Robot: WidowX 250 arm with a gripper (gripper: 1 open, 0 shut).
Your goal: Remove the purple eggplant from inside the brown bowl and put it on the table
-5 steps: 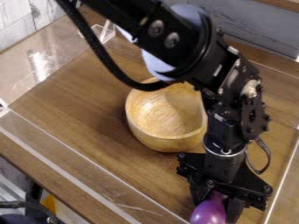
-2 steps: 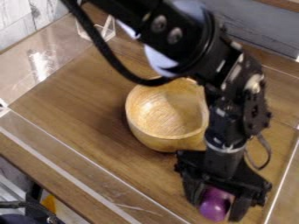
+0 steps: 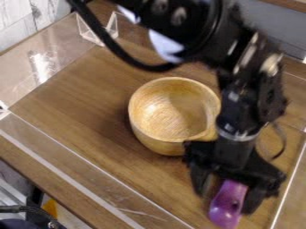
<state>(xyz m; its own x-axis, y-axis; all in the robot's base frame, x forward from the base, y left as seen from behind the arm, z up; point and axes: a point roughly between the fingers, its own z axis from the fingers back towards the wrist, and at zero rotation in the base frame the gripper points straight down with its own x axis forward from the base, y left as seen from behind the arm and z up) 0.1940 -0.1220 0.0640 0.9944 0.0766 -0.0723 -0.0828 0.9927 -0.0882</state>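
The purple eggplant lies on the table near its front right edge, to the right of and in front of the brown bowl. The bowl stands upright in the middle of the table and its inside looks empty. My gripper hangs straight down over the eggplant. Its black fingers are spread apart on either side of the eggplant's upper end, and the jaws are open. The frame is blurred, so I cannot tell whether a finger still touches the eggplant.
Clear plastic walls run along the table's back left and front edges. The black arm reaches in from the top and passes over the bowl's right rim. Bare tabletop lies left of the bowl.
The jaws have spread wide and let go of the eggplant, which now lies lower and longer on the table. The arm has shifted slightly to the right.
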